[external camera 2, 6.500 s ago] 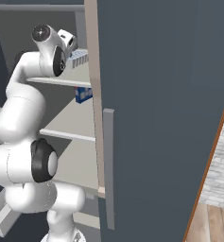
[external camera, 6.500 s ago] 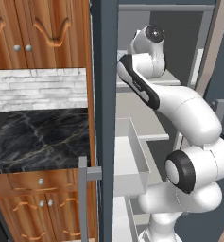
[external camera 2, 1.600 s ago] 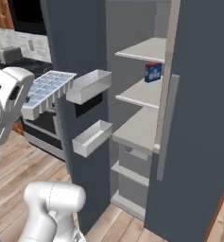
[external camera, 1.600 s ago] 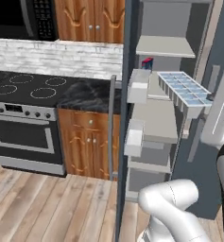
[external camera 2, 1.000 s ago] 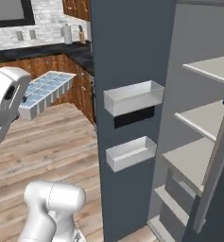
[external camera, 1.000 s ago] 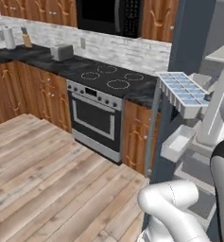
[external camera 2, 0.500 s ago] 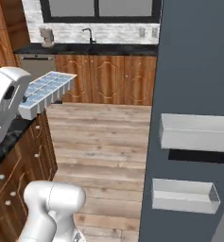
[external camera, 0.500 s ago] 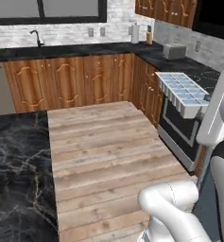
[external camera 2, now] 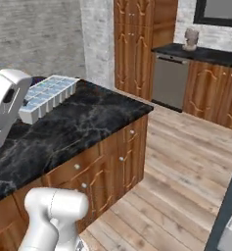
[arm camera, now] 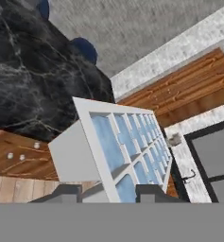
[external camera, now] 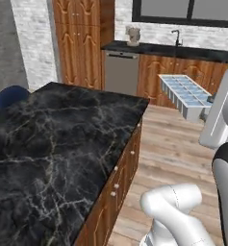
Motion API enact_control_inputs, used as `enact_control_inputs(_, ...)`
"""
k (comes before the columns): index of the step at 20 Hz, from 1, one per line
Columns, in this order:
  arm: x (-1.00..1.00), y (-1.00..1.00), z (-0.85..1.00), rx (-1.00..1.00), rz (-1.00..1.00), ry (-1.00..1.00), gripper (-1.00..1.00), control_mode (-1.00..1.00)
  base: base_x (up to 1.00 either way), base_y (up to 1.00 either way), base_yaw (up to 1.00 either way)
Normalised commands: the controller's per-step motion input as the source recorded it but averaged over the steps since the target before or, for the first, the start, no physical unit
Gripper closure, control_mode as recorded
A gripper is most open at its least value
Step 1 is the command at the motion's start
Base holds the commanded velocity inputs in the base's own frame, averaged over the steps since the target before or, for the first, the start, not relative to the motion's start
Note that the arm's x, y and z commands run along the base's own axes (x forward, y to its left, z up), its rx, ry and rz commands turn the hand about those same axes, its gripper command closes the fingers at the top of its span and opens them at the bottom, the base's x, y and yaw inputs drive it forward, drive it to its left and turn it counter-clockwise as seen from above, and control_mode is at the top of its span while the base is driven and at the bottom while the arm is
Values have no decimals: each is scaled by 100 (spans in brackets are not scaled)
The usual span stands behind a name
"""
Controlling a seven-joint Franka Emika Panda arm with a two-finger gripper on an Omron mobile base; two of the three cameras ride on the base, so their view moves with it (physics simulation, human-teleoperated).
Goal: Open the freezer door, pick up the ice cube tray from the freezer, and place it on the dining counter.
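The ice cube tray (external camera: 185,92), white with pale blue cells, hangs level in the air off the right edge of the dining counter (external camera: 53,144). My gripper (arm camera: 108,193) is shut on the tray's near end (arm camera: 123,151), one dark fingertip on each side. In the right base view the tray (external camera 2: 46,95) shows in front of the black marble dining counter (external camera 2: 93,115), next to my white wrist. The counter (arm camera: 23,80) also lies beyond the tray in the hand view. The open freezer door's edge (external camera 2: 224,211) shows at the lower right. The freezer itself is out of view.
Brown cabinets with small knobs (external camera: 116,180) carry the marble slab. Blue stools (external camera: 12,96) stand at its far side. A grey dishwasher (external camera: 120,72) and a back counter with a faucet (external camera: 175,36) line the far wall. Wooden floor (external camera: 178,149) runs between.
The whole picture has swung round with the camera: the stove and the door's bins have gone, and the dining counter now lies close in front. The tray stays in my grip.
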Motion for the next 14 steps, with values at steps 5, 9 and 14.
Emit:
enact_control_inputs(5, 0, 0, 0, 0, 0, 0, 100, 100, -26, 27, 100)
enact_control_inputs(9, 0, 0, 0, 0, 0, 0, 100, 100, -21, 40, 98)
enact_control_inputs(14, 0, 0, 0, 0, 0, 0, 100, 100, 51, 18, 62)
